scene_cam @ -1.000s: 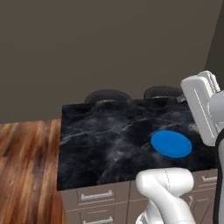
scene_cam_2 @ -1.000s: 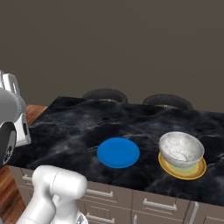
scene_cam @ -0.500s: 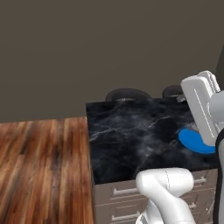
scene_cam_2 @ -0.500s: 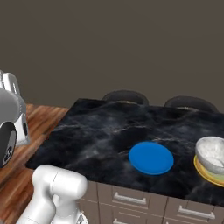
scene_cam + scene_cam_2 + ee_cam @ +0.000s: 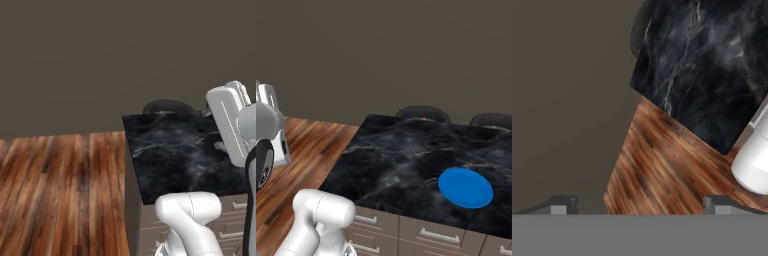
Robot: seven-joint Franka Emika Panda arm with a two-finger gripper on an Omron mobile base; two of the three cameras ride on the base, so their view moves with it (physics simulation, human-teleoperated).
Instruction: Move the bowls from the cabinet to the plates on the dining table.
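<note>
Blue plate point(image 5: 465, 187) sits bare on the black marble dining table point(image 5: 401, 165), nothing on it. Gripper point(image 5: 639, 204) fingers spread apart, empty, over wooden floor point(image 5: 662, 175).

One blue plate point(image 5: 465, 187) lies on one black marble table point(image 5: 406, 160). Two dark chair backs show behind the table's far edge, one point(image 5: 423, 112) nearer its middle and another point(image 5: 493, 120) toward the right. Four silver drawer handles are visible along the table's front, among them one point(image 5: 434, 235).
</note>
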